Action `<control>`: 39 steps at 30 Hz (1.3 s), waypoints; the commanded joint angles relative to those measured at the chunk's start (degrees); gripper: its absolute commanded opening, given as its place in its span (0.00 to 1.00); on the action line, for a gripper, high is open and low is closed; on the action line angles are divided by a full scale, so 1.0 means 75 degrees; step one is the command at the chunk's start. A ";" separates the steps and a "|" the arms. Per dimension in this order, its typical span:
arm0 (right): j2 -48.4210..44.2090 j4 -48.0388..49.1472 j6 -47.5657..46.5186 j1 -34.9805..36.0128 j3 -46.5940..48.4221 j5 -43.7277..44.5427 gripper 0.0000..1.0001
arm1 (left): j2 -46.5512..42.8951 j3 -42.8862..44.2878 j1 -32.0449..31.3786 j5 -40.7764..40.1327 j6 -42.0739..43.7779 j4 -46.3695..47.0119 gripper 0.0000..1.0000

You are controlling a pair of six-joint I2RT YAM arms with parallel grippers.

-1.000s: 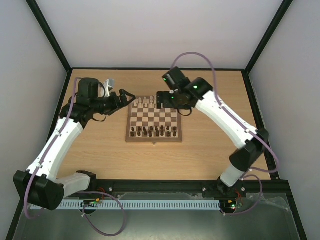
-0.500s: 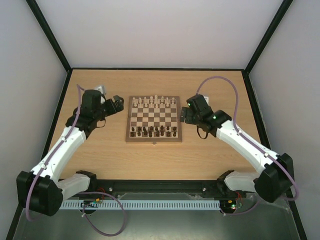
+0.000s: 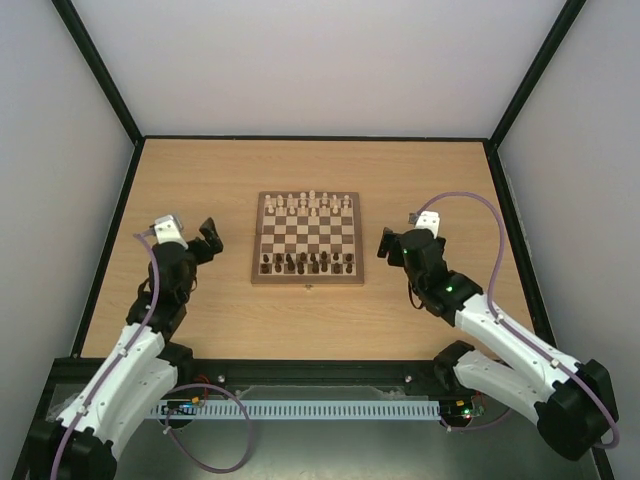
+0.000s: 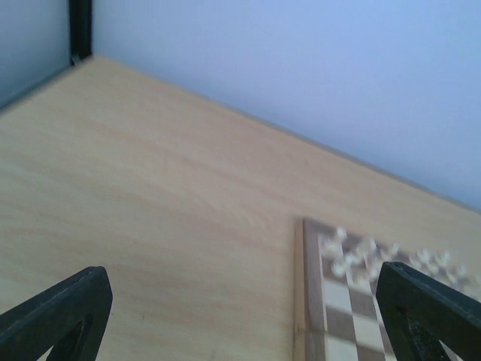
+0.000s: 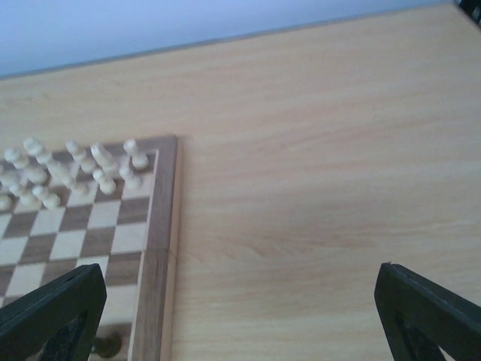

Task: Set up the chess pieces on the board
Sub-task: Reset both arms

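– Dark brown chess pieces (image 3: 305, 264): where do they stand from the left claw (image 3: 211, 238)?
– Off to its right, apart from it, along the near side of the board (image 3: 307, 232). That side is nearer the front than the claw's tips. They are too small to tell one rank from another.
– And how is that claw set?
– Its fingers (image 4: 64, 312) are spread wide, one at each lower corner of the wrist view. Mostly bare wooden table (image 4: 173, 203) lies between them, and the board's corner is ahead and to the right.
– And the right claw (image 3: 384, 247)?
– It is just as wide, with nothing held and its tips just beside the board's right edge. The board lies to its left. One dark piece shows close by its left finger, at the bottom of the wrist view.
– The cream chessmen (image 3: 308, 204)?
– They are ranked on the board's far side, beyond both claws.
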 commanded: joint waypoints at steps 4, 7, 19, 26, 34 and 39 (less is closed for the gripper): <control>-0.0598 0.2089 -0.1209 -0.0165 -0.1076 0.1099 0.99 | -0.0438 -0.0291 0.0092 -0.1791 0.0651 0.0859 0.99; -0.0596 0.2579 -0.1187 -0.0499 -0.1400 0.0943 0.99 | -0.0456 -0.0783 0.0094 -0.1492 0.1154 0.1657 0.99; 0.0533 0.4198 -0.1226 -0.2274 -0.2081 0.0186 0.99 | 0.0997 -0.1311 0.0505 -0.1198 0.2169 0.3634 1.00; 0.1392 0.5813 -0.1331 -0.3087 -0.2385 0.0384 0.98 | 0.2903 -0.1217 0.1035 -0.0882 0.2193 0.4916 1.00; 0.3124 0.7895 -0.1258 -0.3845 -0.2519 0.0117 0.98 | 0.4528 -0.0843 0.1270 -0.0660 0.2190 0.6211 0.99; 0.3791 0.7568 -0.1684 -0.3922 -0.1868 -0.0448 0.99 | 0.5524 -0.0034 0.1461 -0.0500 0.2227 0.6049 0.99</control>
